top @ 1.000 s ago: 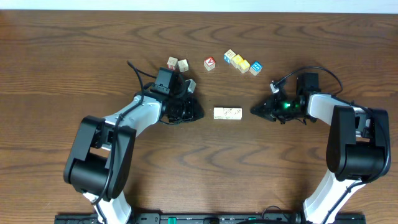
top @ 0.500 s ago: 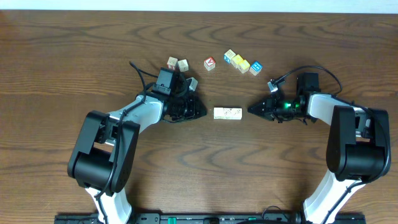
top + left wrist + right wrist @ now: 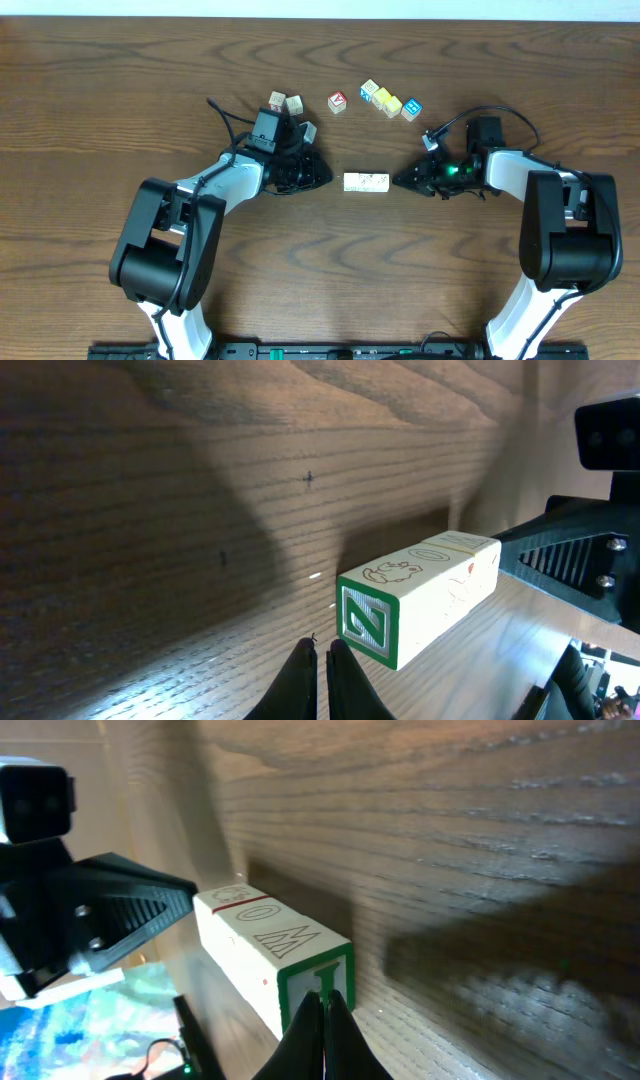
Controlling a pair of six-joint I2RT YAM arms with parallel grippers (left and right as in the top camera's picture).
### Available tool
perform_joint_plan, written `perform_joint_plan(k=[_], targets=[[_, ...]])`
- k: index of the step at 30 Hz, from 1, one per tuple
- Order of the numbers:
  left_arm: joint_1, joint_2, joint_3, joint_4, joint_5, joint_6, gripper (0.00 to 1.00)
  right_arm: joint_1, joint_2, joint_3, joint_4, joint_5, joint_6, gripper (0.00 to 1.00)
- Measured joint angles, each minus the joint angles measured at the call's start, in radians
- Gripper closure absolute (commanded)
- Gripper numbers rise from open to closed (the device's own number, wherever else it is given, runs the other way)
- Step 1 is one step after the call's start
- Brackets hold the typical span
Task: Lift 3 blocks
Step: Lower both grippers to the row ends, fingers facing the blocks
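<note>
**Three blocks in a row between two shut pincers, nothing lifted yet**

The three blocks lie end to end as one short bar, flat on the wood at the middle of the bench. The left pincer, jaws closed and empty, points at the bar's left end across a small gap. The right pincer, also closed and empty, sits just beside the right end; I cannot tell whether it touches. As I judge it, a squeeze from the ends alone could buckle the row at its joints if the tips press off-centre or unevenly, and the middle one would drop first. Loose coloured cubes lie well apart toward the far edge. No container is in view.
</note>
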State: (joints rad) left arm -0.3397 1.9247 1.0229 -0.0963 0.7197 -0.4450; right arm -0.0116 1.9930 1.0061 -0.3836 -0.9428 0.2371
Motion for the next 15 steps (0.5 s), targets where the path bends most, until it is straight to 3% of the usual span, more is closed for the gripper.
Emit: perform_joint_plan(k=[15], targets=[[-0.030, 0.000, 0.000, 0.000, -0.040, -0.007, 0.93, 0.023, 0.000, 0.000, 0.004, 0.067, 0.030, 0.99]])
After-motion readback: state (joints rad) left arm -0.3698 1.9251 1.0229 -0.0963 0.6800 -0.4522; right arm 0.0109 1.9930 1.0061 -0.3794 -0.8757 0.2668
